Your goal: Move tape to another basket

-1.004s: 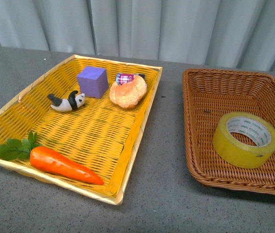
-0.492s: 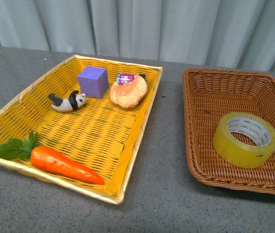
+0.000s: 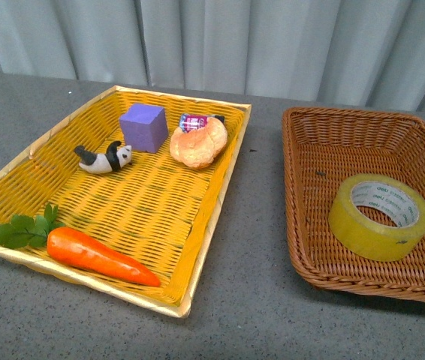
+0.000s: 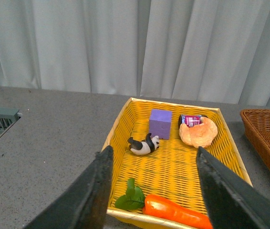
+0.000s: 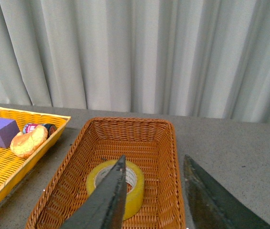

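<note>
The tape (image 3: 363, 229), a wide yellowish roll with a pale printed core, lies in the dark brown wicker basket (image 3: 333, 142) at the right, towards its near end. Neither arm shows in the front view. In the right wrist view my right gripper (image 5: 154, 157) is open and empty, raised above and short of the basket (image 5: 125, 138); one finger partly covers the tape (image 5: 134, 191). In the left wrist view my left gripper (image 4: 154, 149) is open and empty, raised over the near end of the flat yellow tray (image 4: 173, 101).
The yellow tray (image 3: 224, 180) at the left holds a purple cube (image 3: 143, 126), a toy panda (image 3: 106, 158), a bread roll (image 3: 197, 141), a small can (image 3: 197, 118) and a carrot (image 3: 96, 253). Grey tabletop separates tray and basket. A curtain hangs behind.
</note>
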Motion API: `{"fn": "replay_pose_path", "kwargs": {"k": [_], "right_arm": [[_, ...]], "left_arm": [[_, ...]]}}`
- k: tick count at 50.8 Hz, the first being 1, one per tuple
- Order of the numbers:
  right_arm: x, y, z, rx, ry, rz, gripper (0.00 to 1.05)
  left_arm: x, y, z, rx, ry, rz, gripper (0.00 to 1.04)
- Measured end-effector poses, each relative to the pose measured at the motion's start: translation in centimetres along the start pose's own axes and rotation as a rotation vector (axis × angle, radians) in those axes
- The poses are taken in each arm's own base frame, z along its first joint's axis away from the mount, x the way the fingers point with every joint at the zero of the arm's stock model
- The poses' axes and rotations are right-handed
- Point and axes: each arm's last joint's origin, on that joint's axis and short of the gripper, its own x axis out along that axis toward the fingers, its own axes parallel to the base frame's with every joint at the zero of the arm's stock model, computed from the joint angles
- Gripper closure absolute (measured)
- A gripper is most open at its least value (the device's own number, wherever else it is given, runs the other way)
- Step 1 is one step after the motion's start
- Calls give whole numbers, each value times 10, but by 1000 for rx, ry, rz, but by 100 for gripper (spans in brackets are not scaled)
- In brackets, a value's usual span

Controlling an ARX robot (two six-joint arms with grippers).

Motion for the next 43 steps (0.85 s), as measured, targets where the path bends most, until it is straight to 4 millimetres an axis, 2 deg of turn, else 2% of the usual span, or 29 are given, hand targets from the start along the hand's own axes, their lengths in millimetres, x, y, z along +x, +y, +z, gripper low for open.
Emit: {"fn": "replay_pose_path", "kwargs": {"k": [4,11,13,15,43], "right_arm": [[0,0,0,0,0,0,42],[0,0,0,0,0,0,19],[0,0,0,0,0,0,14],[0,0,0,0,0,0,8],[0,0,0,1,0,0,9]], "left_arm": [[0,0,0,0,0,0,32],[0,0,0,0,0,0,9],[0,0,0,0,0,0,5],[0,0,0,0,0,0,6],[0,0,0,0,0,0,7]]}}
